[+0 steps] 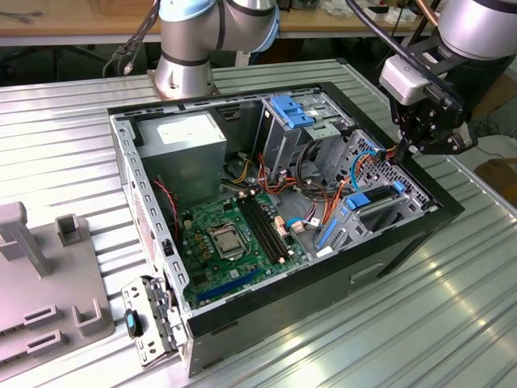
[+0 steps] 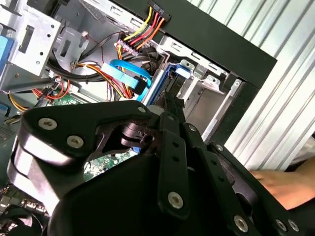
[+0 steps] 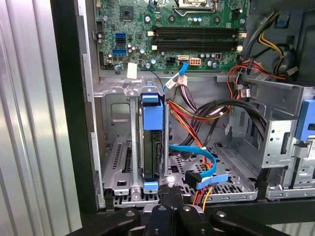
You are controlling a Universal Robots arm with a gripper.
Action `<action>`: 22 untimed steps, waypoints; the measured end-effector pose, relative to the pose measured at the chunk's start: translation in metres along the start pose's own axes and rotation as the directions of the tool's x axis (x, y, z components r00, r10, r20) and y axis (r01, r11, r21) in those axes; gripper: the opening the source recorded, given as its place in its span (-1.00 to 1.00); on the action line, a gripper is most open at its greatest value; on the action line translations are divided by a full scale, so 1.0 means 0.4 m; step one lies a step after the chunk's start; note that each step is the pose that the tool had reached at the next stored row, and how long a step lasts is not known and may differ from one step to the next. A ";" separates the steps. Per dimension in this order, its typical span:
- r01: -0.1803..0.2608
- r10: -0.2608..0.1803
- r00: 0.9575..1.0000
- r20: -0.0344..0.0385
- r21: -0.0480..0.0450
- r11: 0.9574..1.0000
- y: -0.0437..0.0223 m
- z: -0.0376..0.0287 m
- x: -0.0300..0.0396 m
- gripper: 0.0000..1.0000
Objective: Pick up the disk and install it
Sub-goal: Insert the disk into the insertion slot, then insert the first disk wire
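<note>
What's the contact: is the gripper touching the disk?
Cannot tell. In the first wrist view the gripper borders the near end of the disk, but neither contact nor a gap shows plainly.

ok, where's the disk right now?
In the first wrist view the disk stands on edge in the drive bay, between a metal rail and the blue cable.

A robotics lab: opened computer case (image 1: 283, 303) on ribbed metal bench (image 1: 404, 339).

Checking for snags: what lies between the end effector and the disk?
Nothing: in the first wrist view the end effector sits close by the disk, at its blue carrier's end.
</note>
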State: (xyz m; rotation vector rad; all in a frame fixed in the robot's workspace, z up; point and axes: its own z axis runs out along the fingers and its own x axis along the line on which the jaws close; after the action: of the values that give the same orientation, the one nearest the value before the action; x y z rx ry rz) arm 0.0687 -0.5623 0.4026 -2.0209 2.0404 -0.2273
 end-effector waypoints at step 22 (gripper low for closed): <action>-0.034 0.033 0.999 -0.010 -0.059 0.998 0.001 0.018 0.022 -0.79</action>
State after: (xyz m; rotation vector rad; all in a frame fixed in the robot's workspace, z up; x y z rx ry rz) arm 0.0704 -0.5704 0.3950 -2.0214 2.1085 -0.1717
